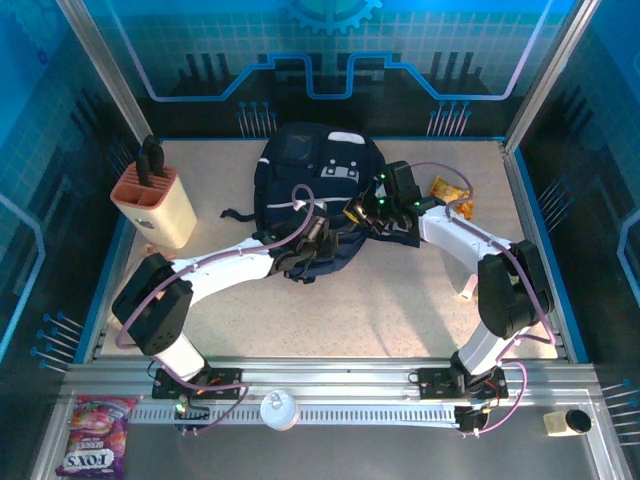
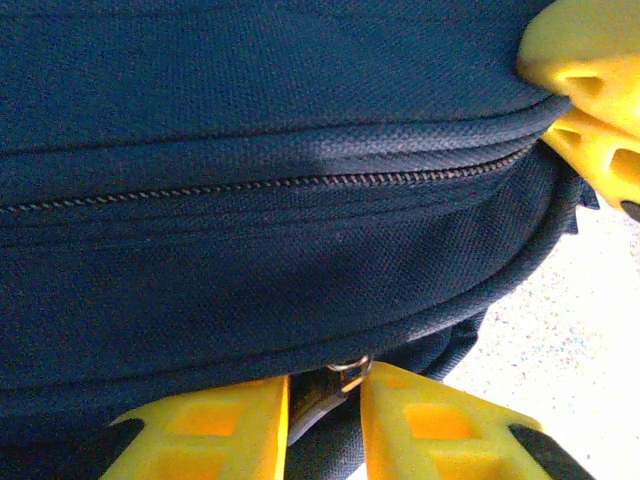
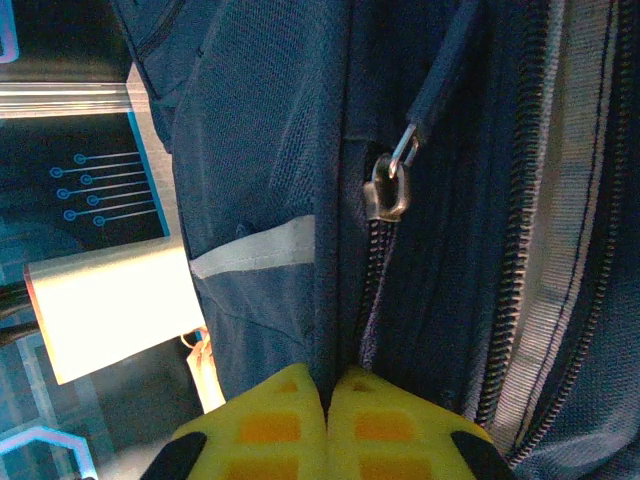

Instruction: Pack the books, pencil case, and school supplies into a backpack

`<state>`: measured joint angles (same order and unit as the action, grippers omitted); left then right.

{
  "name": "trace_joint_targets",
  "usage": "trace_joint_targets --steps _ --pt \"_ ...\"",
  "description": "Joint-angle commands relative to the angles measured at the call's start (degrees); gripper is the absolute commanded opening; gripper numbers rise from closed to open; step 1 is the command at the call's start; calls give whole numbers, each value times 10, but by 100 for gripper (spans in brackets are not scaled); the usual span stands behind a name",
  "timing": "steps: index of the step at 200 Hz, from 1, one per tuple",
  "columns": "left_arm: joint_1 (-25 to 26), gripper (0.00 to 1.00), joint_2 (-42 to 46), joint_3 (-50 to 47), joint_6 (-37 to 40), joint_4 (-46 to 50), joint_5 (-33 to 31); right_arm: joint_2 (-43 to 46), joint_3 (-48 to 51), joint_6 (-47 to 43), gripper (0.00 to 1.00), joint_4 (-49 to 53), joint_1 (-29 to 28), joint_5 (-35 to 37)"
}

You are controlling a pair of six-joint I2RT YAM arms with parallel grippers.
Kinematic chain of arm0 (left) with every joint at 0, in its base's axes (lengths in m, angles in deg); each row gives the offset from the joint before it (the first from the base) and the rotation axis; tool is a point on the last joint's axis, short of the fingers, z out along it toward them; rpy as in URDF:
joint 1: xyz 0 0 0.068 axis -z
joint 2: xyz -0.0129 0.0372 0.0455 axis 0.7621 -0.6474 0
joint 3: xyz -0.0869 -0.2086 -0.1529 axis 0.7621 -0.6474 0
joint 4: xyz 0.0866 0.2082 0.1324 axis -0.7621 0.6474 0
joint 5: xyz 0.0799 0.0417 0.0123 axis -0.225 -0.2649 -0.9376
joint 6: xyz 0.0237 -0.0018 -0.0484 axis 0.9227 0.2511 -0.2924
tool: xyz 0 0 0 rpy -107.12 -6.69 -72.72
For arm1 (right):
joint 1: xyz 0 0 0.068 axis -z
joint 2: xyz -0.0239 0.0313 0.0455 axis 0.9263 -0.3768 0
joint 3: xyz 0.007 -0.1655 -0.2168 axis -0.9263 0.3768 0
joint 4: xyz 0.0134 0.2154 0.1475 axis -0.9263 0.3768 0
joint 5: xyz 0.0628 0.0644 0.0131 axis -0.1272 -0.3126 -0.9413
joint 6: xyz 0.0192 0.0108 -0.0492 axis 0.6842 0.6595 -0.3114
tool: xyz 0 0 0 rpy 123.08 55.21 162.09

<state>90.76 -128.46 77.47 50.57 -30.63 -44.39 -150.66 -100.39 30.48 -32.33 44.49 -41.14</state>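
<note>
Right tool (image 3: 328,385) pinches backpack (image 1: 288,185) lying lengthwise near-to-far.

The top camera looks down from behind the arm bases (image 1: 197,385), backpack (image 1: 280,178) mid-frame. Both wrist cameras sit hard against the backpack's fabric, shared by all views.

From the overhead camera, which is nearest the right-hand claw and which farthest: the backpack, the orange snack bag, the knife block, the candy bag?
1. backpack, mid-table: the right gripper is pinched onto it.
2. snack bag, just to the gripper's right.
3. knife block, at the far left side.
4. candy bag, on the near ledge, left corner.
</note>
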Motion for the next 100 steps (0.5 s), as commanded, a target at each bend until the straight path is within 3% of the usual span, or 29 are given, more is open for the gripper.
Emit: trace_joint_targets --steps 1,69,100 --pt "-4 25 -3 21 -1 -8 -4 25 -4 -11 0 -28 -9 -22" --pt "-4 30 -31 30 49 27 10 25 -5 -7 0 -33 -8 -23" --pt "-4 22 -26 28 65 26 0 23 -6 -8 0 -31 -8 -21"
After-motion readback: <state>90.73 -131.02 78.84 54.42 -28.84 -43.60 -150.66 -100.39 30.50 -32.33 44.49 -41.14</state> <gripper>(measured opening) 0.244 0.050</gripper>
